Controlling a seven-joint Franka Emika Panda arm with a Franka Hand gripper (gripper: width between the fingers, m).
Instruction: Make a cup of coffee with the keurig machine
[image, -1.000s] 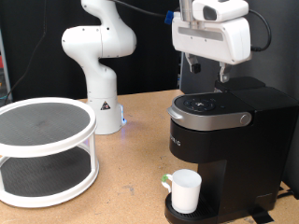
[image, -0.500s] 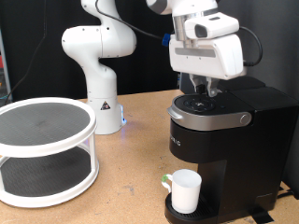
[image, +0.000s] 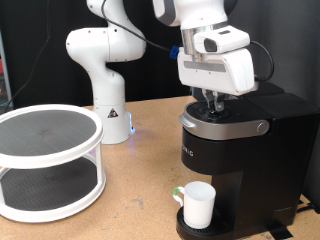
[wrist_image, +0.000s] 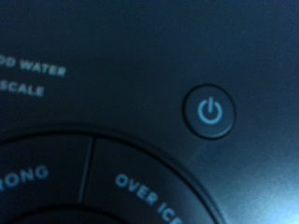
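Gripper (image: 213, 101) sits low over the top of the keurig machine (image: 235, 160), at the control panel behind the grey lid handle (image: 226, 126); ext. view shows the dark fingers (image: 208, 100) pointing down at or just above the panel, contact not confirmable. Whether the fingers are spread or clenched: cannot tell, tips are bunched in shadow under the white hand body. Nothing visible between them, so no hold claimed. Wrist view is filled by the black panel at close range: lit blue power button (wrist_image: 208, 112) near centre-right, plus partial labels "OVER ICE", "...ONG", "...D WATER", "...SCALE"; no fingers in that view. Cup (image: 197, 203) stands upright on the round drip tray (image: 205, 228) under the brew head, handle toward the ext. view's left, seemingly correctly placed for dispensing. Lid appears down/closed. Pod not visible; cannot say if one is loaded. No liquid flow seen, cup contents not readable from this angle. Assessment: setup steps look done (cup placed, lid shut), work stands at the button-press stage; brewing itself not evidenced. Elsewhere on the bench (image: 140, 170): white two-tier round rack (image: 48, 160) at ext. view's left, well apart from the machine, and white arm base (image: 105, 70) behind, between rack and machine.
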